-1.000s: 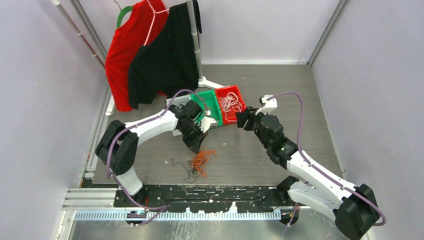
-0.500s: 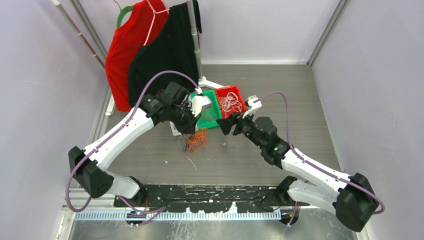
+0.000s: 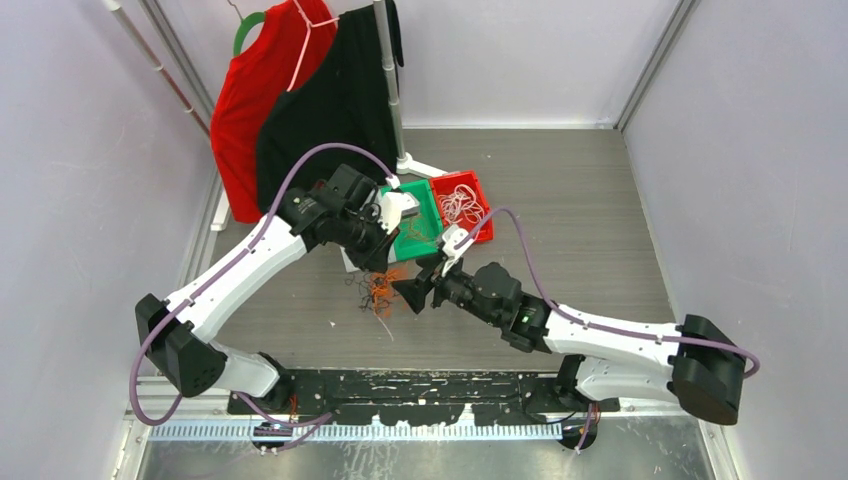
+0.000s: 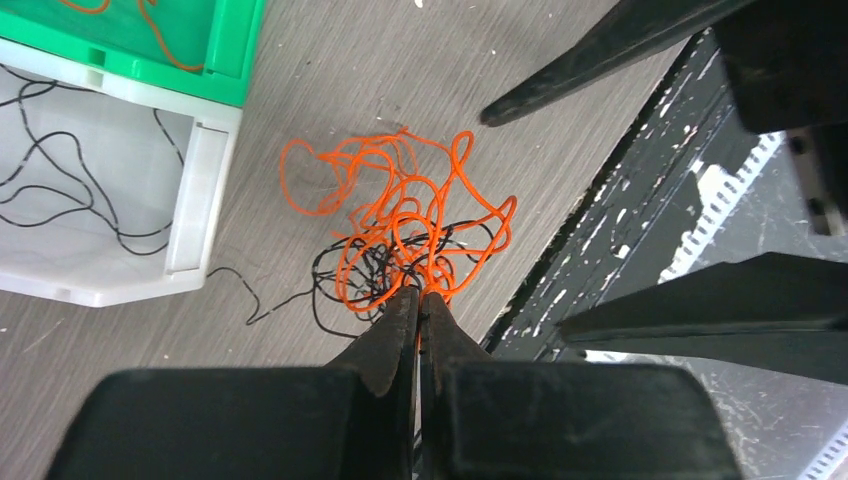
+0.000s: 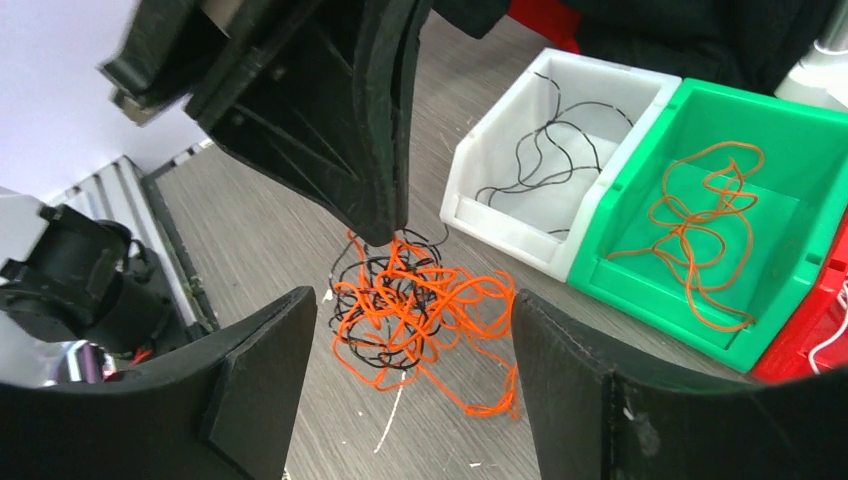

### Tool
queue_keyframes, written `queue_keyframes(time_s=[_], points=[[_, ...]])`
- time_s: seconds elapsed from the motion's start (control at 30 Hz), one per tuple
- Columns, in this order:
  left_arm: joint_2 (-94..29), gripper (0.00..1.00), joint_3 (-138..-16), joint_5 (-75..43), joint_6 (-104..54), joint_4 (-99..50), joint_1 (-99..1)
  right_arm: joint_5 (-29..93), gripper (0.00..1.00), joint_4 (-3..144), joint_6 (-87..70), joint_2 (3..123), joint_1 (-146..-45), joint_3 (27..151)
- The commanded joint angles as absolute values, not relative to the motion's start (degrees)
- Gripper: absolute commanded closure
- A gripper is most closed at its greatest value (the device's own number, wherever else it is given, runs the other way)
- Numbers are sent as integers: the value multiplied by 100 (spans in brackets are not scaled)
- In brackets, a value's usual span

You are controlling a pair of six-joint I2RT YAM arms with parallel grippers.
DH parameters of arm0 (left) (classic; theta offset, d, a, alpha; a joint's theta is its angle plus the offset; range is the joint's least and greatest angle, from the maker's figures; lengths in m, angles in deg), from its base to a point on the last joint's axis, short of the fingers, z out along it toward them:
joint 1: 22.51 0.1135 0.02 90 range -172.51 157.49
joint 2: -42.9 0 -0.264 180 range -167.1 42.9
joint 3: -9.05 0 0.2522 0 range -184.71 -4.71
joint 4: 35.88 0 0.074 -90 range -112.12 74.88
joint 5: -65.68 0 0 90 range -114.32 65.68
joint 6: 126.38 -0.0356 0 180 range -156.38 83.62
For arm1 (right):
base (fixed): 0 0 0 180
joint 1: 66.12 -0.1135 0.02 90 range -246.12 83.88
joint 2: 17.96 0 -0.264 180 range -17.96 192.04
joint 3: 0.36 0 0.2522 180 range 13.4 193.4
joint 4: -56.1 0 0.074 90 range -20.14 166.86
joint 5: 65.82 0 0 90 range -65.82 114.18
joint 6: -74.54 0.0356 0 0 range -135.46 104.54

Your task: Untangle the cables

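Observation:
The cables (image 3: 380, 293) are a snarl of orange and black wires near the table's middle, also seen in the left wrist view (image 4: 400, 225) and the right wrist view (image 5: 440, 300). My left gripper (image 3: 381, 268) is shut on the snarl's top (image 4: 418, 292), and the snarl hangs from its tips; whether its bottom touches the table I cannot tell. My right gripper (image 3: 408, 294) is open just right of the snarl, its jaws wide on either side of it (image 5: 410, 325), not touching. A short white wire (image 5: 395, 405) lies on the table below.
A white bin (image 5: 470, 185) holds black wires, a green bin (image 3: 428, 200) holds an orange wire, and a red bin (image 3: 478, 185) holds white wires, all just behind the snarl. Red and black shirts (image 3: 300, 110) hang on a rack at the back left. The black base rail (image 3: 400, 385) runs along the near edge.
My left gripper has lifted the snarl off the table. My right arm has swung left and forward, bringing its open jaws up to the snarl.

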State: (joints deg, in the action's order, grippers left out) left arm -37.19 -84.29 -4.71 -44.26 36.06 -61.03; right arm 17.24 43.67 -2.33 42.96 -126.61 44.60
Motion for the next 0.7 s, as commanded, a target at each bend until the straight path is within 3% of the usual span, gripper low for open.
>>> queue_keyframes(time_s=[0.0, 0.37, 0.47, 0.67], points=[[-3497, 100, -8650, -146, -4040, 3571, -6113, 909, 25, 3534, -674, 4713, -12799, 4679], [-3407, 100, -8628, 344, -3562, 3558, -6114, 79, 25, 2531, -958, 5634, -12869, 4899], [-3384, 100, -8634, 370, -3511, 3552, -6110, 383, 25, 2270, -967, 5811, -12890, 4906], [-3312, 100, -8649, 76, -3701, 3587, -6094, 70, 25, 2422, -939, 5528, -12941, 4664]])
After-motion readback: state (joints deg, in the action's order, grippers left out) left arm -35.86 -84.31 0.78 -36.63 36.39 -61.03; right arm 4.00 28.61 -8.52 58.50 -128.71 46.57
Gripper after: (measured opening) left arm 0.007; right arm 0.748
